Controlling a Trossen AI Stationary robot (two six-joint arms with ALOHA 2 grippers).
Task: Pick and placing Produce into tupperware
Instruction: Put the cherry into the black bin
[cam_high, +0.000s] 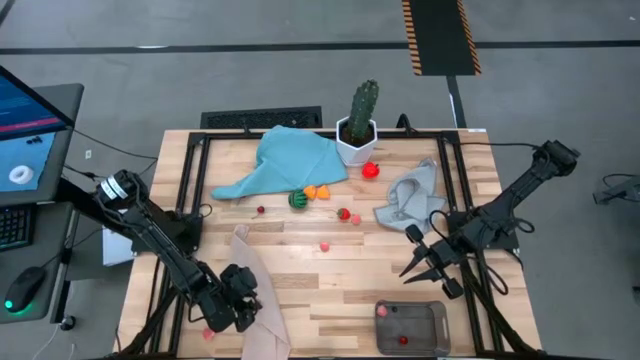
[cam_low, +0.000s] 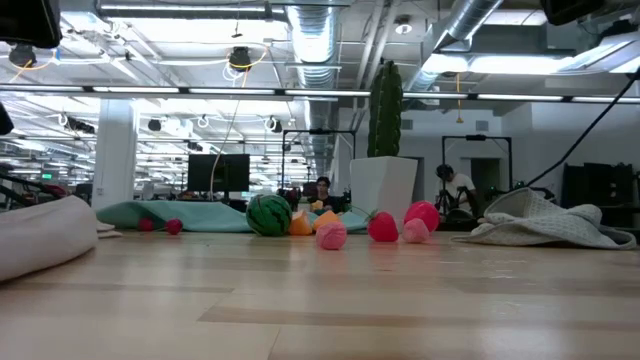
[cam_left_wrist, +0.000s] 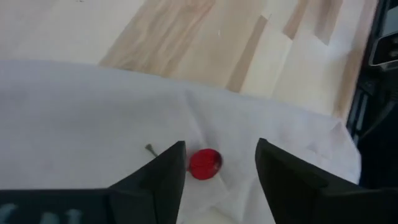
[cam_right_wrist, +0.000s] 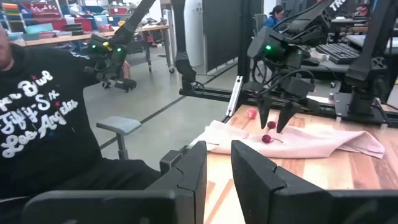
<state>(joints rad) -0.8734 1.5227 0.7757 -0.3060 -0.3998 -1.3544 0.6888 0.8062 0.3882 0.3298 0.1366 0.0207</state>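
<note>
My left gripper is open and points down over a pale cloth near the table's near-left corner. Its fingers stand on either side of a small red cherry that lies on the cloth, apart from it. My right gripper hovers open and holds nothing, just beyond the tupperware, which sits by the near edge with a pink piece and a red piece in it. Several more pieces of produce lie mid-table: a green striped ball, orange pieces, a red one, pink ones.
A cactus in a white pot stands at the far edge, with a red piece beside it. A teal cloth lies far left and a grey cloth right of centre. A pink piece lies by the near-left corner. A person sits beyond the table.
</note>
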